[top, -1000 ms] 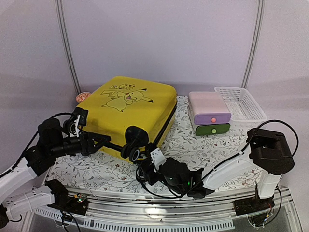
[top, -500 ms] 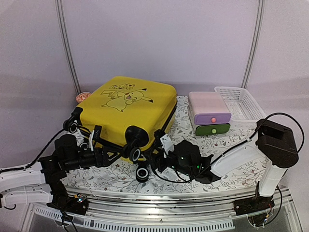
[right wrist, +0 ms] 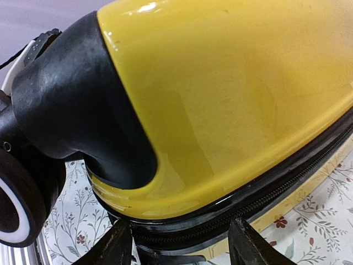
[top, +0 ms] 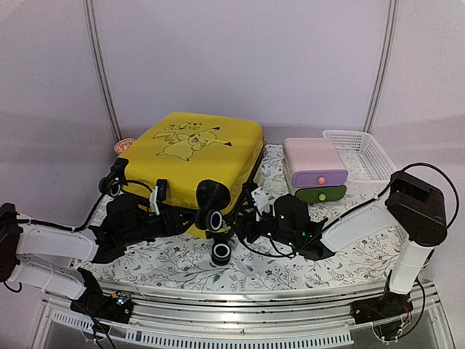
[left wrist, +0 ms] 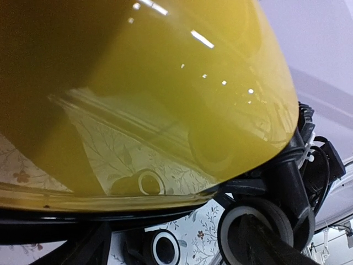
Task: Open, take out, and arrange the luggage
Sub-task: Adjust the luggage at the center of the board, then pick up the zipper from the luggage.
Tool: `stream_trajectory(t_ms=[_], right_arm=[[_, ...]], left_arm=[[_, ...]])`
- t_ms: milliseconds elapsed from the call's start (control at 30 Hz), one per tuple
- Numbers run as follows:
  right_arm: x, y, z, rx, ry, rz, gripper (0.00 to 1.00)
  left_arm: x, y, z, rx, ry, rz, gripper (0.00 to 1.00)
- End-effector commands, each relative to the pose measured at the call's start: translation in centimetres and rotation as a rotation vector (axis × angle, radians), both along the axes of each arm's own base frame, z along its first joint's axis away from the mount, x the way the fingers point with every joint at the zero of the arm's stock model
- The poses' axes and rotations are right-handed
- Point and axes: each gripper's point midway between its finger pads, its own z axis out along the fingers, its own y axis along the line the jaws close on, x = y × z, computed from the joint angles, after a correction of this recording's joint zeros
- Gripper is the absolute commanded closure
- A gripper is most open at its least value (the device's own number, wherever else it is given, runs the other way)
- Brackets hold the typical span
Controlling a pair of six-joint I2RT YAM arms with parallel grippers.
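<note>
Jaws on both arms are gaping, clamping nothing. The yellow Pikachu suitcase (top: 190,156) is lying zipped shut, left of centre on the floral tablecloth (top: 290,256), its wheeled near end seemingly sitting tipped up. Being only propped, that glossy shell is risking a slide off the fingers and a drop, or a shove toward the pink-and-green drawer box (top: 314,173). The left gripper (top: 161,209) is sitting wide open under the near rim. The right gripper (right wrist: 182,247) is straddling the zipper seam beside a wheel housing (right wrist: 83,105), fingers half spread.

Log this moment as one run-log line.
luggage: closed, cartoon side up | left gripper: open, at its near end | right gripper: open, at zipper seam beside wheel | step: opening not yet done
</note>
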Motion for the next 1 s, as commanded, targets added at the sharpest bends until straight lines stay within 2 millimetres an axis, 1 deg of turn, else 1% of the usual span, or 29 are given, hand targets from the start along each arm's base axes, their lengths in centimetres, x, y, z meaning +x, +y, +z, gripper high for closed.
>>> stream_trajectory(t_ms=[0, 67, 133, 267, 367, 433, 567, 767, 967], right_arm=[[1.1, -2.0, 2.1, 0.039, -0.021, -0.078, 0.39], [0.1, -2.3, 2.3, 0.034, -0.031, -0.073, 0.40], [-1.0, -2.2, 2.0, 0.015, -0.045, -0.065, 0.40], [-3.1, -0.8, 0.6, -0.004, -0.017, -0.004, 0.42], [-3.8, 0.1, -0.6, 0.015, 0.040, 0.038, 0.49], [-3.9, 0.4, -1.1, 0.021, 0.053, 0.044, 0.52], [-3.5, 0.9, -1.5, 0.017, 0.040, 0.041, 0.58], [-2.4, 1.2, -2.4, 0.008, 0.029, 0.028, 0.59], [-1.3, 1.4, -2.3, 0.038, 0.051, 0.023, 0.59]], left_arm=[[1.5, -2.0, 2.3, -0.073, -0.066, -0.042, 0.19], [1.6, -2.3, 2.7, -0.087, -0.079, -0.052, 0.19], [1.5, -2.4, 3.2, -0.097, -0.092, -0.065, 0.19], [0.4, -2.5, 4.1, -0.108, -0.115, -0.113, 0.19], [-0.3, -1.9, 4.7, -0.112, -0.126, -0.121, 0.19], [-0.8, -1.3, 5.2, -0.118, -0.140, -0.112, 0.19], [-1.3, 0.0, 5.5, -0.106, -0.146, -0.073, 0.19], [-1.7, 1.1, 6.4, -0.096, -0.163, -0.045, 0.18], [-2.0, 1.5, 6.6, -0.096, -0.165, -0.034, 0.18]])
